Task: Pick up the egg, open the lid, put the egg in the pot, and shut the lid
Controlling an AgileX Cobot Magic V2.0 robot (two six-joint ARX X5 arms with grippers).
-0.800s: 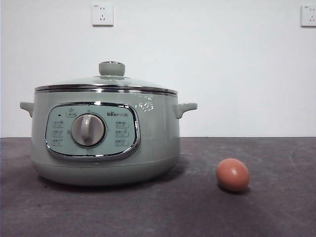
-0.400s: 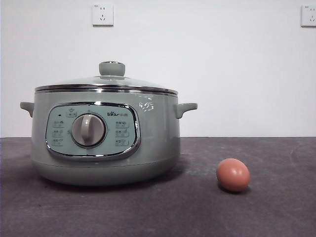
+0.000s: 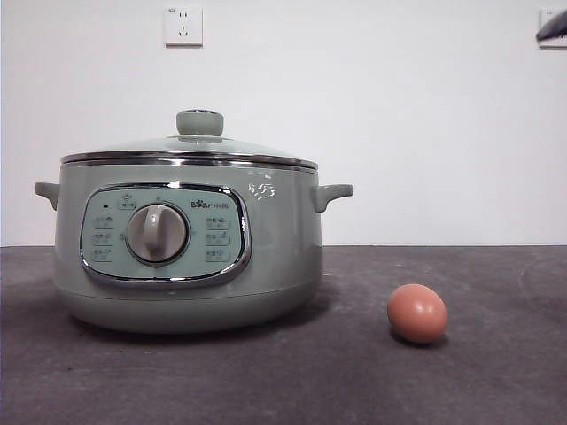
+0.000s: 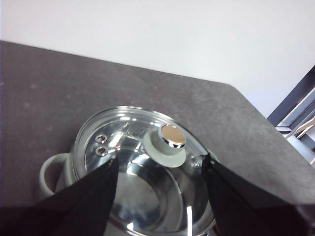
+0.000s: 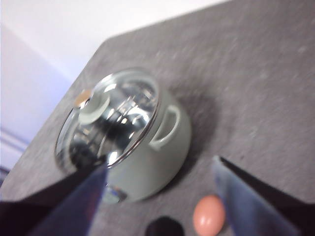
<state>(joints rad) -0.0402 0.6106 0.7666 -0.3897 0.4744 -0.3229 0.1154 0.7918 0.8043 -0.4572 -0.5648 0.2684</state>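
The sage-green pot (image 3: pixel 186 252) stands on the dark table at the left, with the lid (image 3: pixel 190 150) closed on it and the knob (image 3: pixel 199 122) on top. The brown-orange egg (image 3: pixel 417 313) lies on the table to the pot's right. My right gripper (image 5: pixel 160 172) is open, high above the table, with the egg (image 5: pixel 209 215) and the pot (image 5: pixel 147 147) below it; a dark tip (image 3: pixel 553 27) shows at the front view's top right corner. My left gripper (image 4: pixel 160 167) is open, high above the lid (image 4: pixel 142 167) and its knob (image 4: pixel 167 142).
A white wall with two sockets (image 3: pixel 182 26) stands behind the table. The grey table surface (image 3: pixel 496 372) stretches around the pot and the egg. The table's edge and window frames (image 4: pixel 295 113) show in the left wrist view.
A dark arm tip has come into the front view's top right corner. The pot, lid and egg have not moved.
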